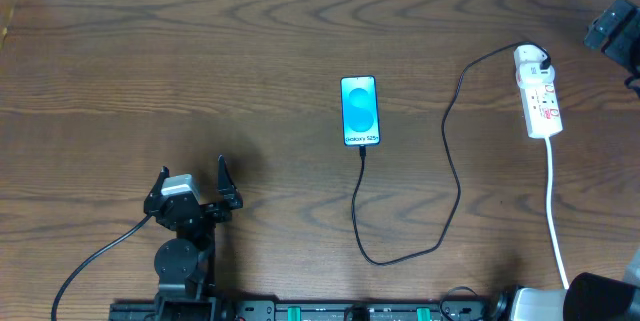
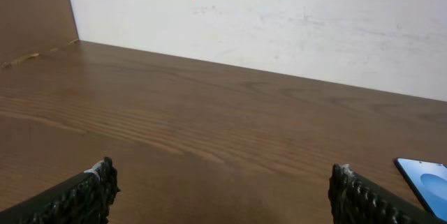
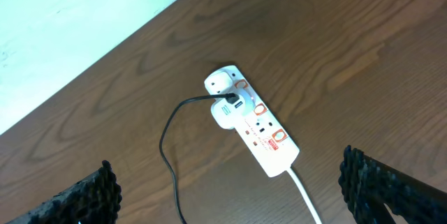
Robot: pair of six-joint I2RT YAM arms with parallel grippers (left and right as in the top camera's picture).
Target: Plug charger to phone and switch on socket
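Charger (image 1: 446, 121) runs from socket (image 1: 543, 106) to phone (image 1: 360, 111) — cable slack, looping

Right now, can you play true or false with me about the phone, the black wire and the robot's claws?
1. The phone has a blue screen. True.
2. The charger runs as a black cable from the phone's bottom edge over to the socket. True.
3. The left gripper is holding the phone. False: it is open and empty, well apart from the phone.
4. The socket lies on the phone's left. False: it lies off to the phone's right.
5. The right gripper is shut. False: its fingers stand wide apart with nothing held between them.
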